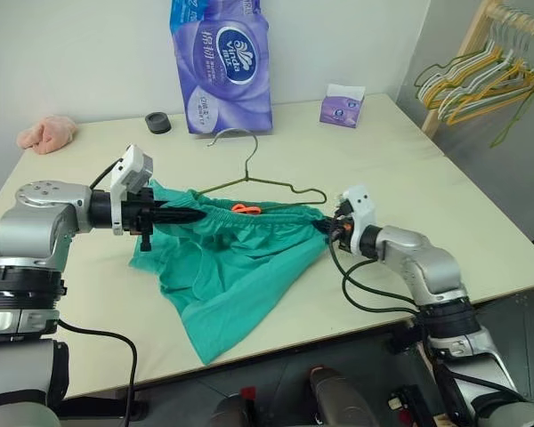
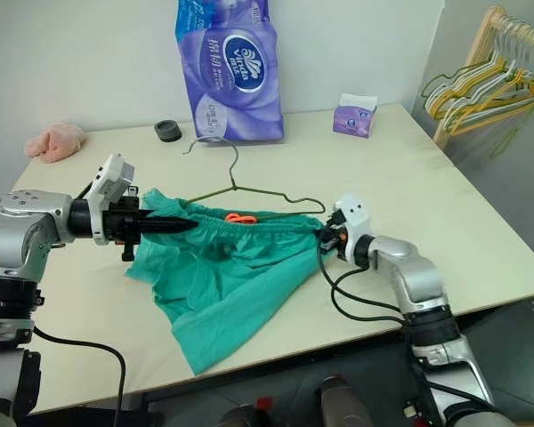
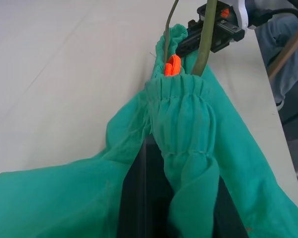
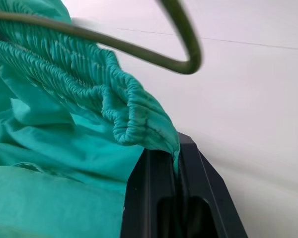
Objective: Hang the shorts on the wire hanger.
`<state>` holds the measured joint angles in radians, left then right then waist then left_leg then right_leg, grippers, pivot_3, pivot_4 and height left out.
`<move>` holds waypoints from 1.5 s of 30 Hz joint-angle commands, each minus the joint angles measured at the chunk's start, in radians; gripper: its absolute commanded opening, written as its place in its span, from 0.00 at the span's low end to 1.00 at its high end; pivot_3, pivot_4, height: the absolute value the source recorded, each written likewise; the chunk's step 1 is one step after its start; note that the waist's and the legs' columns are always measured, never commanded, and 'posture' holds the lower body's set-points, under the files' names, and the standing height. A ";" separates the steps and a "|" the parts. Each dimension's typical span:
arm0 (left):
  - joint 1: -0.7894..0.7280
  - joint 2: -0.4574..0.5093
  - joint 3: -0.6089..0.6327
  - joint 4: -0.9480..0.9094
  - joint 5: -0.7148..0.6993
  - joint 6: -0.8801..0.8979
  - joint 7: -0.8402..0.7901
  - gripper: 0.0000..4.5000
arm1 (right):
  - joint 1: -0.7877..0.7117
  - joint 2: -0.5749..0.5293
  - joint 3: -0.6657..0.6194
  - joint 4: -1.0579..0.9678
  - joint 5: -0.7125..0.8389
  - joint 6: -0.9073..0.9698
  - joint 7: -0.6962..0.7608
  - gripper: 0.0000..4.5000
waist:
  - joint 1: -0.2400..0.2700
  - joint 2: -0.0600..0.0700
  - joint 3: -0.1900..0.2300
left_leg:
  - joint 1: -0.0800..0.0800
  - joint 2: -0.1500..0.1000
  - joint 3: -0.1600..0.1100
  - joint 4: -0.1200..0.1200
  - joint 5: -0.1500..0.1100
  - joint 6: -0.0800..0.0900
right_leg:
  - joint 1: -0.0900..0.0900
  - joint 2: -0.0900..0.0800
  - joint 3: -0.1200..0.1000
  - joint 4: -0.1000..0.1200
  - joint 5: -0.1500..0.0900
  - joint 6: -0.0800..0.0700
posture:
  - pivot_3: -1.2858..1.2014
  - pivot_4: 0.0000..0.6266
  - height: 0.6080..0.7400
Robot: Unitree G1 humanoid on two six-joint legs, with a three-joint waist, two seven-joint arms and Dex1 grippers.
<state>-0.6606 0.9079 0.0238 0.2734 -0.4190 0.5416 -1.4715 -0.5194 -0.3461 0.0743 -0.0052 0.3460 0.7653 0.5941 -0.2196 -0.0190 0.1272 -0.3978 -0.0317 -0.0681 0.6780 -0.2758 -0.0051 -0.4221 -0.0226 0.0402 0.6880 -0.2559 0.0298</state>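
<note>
Left eye view: the shorts (image 1: 227,262) are stretched by the waistband between both arms, near the table's (image 1: 356,151) front edge, legs trailing toward that edge. Left gripper (image 1: 192,215) is pinched shut on the waistband's left end; right gripper (image 1: 324,228) is closed on the waistband's right end. The wire hanger (image 1: 265,182) lies just behind the waistband, hook toward the far edge, its lower bar seeming to run into the waistband near the orange tag (image 1: 246,209).

Right eye view: same layout. A toilet paper pack (image 2: 232,71) stands at the far edge, with a tissue box (image 2: 355,116) toward the far right corner and a pink cloth (image 2: 56,140) toward the far left corner — all well apart from the work.

Left wrist view: fingers clamp gathered waistband; two strands of hanger wire enter the waist opening beside the tag.

Right wrist view: jaws nipped on only a thin fold of the elastic — a shallow hold. The hanger's end curve sits just above the waistband, apart from it.

Risks, as I judge them: the thin right-side pinch could slip if the band is stretched further, dropping that end. Pulling unevenly could drag the loose hanger across the table or push it out of the waist, since nothing holds it.
</note>
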 commanded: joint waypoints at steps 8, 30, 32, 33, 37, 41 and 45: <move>-0.042 0.051 0.042 -0.003 -0.071 0.090 -0.037 0.00 | 0.039 -0.062 -0.180 -0.048 0.125 0.192 -0.065 0.01 | -0.001 0.000 0.000 | 0.000 0.000 0.000 0.000 0.000 0.000 | 0.000 0.000 0.000 0.000 0.000 0.000 | 0.43 0.14 1.00; 0.045 0.113 0.013 0.016 -0.028 -0.014 -0.112 0.00 | 0.027 -0.052 -0.297 -0.073 0.280 0.332 -0.172 0.01 | 0.001 0.000 0.000 | 0.000 0.000 0.001 0.000 0.000 0.000 | 0.000 0.000 0.000 0.000 0.000 0.000 | 0.43 0.15 1.00; 0.051 0.111 0.011 0.019 -0.022 -0.028 -0.113 0.00 | 0.017 -0.039 -0.338 -0.047 0.310 0.358 -0.198 0.01 | 0.002 0.000 0.000 | 0.000 0.000 0.001 0.000 0.000 0.000 | 0.000 0.000 0.000 0.000 0.000 0.000 | 0.43 0.15 1.00; 0.052 0.109 0.012 0.020 -0.022 -0.033 -0.110 0.00 | 0.009 -0.026 -0.369 -0.030 0.331 0.379 -0.222 0.01 | 0.002 0.000 0.000 | 0.000 0.000 0.001 0.000 0.000 0.000 | 0.000 0.000 0.001 0.000 0.000 0.000 | 0.43 0.15 1.00; 0.055 0.103 0.016 0.017 -0.033 -0.055 -0.108 0.00 | -0.021 0.034 -0.492 0.030 0.401 0.458 -0.337 0.01 | 0.001 0.000 0.000 | 0.000 0.000 0.001 0.000 0.000 0.000 | 0.000 0.000 0.001 0.000 0.000 0.000 | 0.43 0.16 1.00; 0.060 0.105 0.015 0.022 -0.033 -0.069 -0.104 0.00 | -0.005 0.054 -0.504 0.014 0.431 0.483 -0.372 0.01 | 0.002 0.001 0.000 | 0.000 0.000 0.001 -0.001 0.000 0.000 | 0.000 0.000 0.001 0.000 0.000 0.000 | 0.43 0.16 1.00; 0.067 0.119 0.000 0.051 -0.004 -0.099 -0.104 0.00 | 0.022 0.027 -0.449 -0.059 0.439 0.476 -0.335 0.01 | 0.001 0.001 0.000 | 0.000 0.000 0.001 -0.001 0.000 0.001 | 0.000 0.000 0.001 0.000 0.000 0.000 | 0.43 0.16 1.00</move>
<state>-0.5928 0.9587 -0.0193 0.2883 -0.4540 0.4557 -1.5692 -0.5144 -0.2510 -0.3098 -0.0293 0.8265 1.2763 0.2934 -0.2184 -0.0183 0.1277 -0.3976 -0.0313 -0.0670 0.6774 -0.2761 -0.0045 -0.4219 -0.0225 0.0410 0.6879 -0.2559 0.0299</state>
